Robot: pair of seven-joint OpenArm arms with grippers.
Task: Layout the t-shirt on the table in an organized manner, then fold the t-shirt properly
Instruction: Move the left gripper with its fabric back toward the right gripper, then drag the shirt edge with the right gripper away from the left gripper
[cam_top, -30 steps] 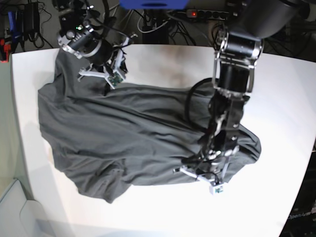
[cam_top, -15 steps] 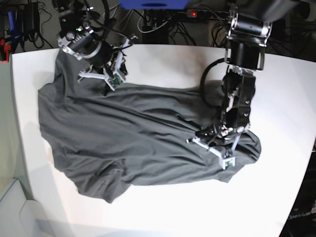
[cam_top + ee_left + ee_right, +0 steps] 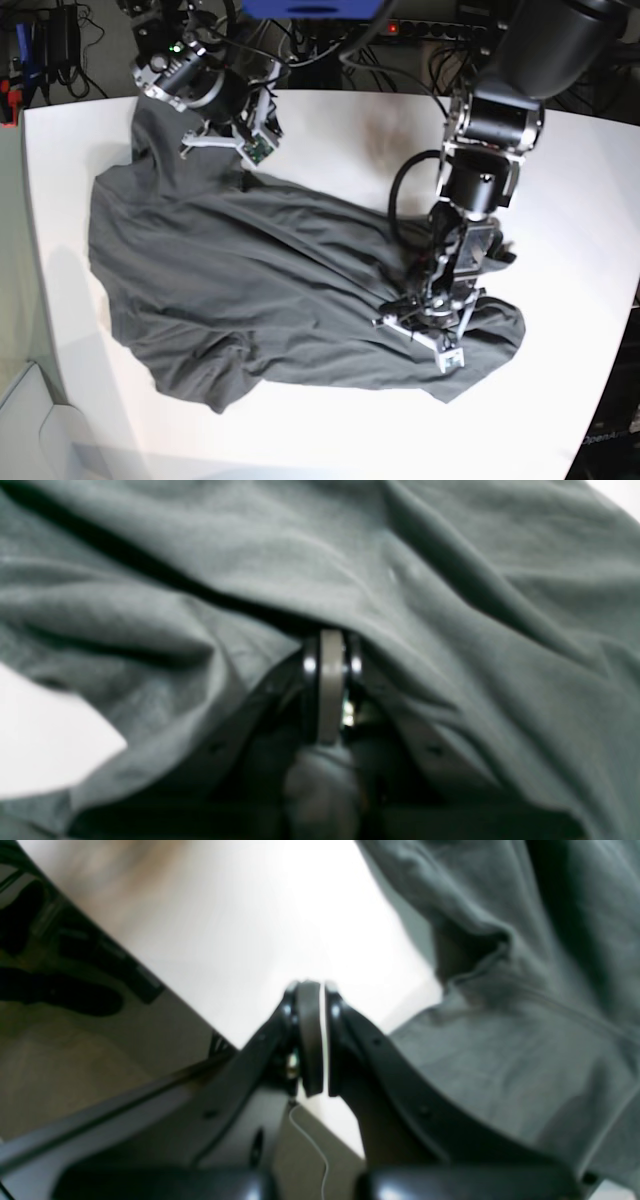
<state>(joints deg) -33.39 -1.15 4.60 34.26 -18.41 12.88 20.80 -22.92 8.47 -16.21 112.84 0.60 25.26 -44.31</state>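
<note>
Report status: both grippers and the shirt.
Left gripper shut, down on the t-shirt. Right gripper shut up in the air. Shirt crumpled on the table. Nothing blocking.

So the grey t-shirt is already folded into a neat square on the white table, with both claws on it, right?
Not folded. The base view shows the t-shirt spread out and rumpled across the table. Only the left claw is on it.

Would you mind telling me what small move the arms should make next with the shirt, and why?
Probably draw the left gripper outward, away from the right gripper, to straighten the cloth. Both look shut, the left buried in fabric, and the t-shirt lies rumpled with diagonal folds on the table.
</note>
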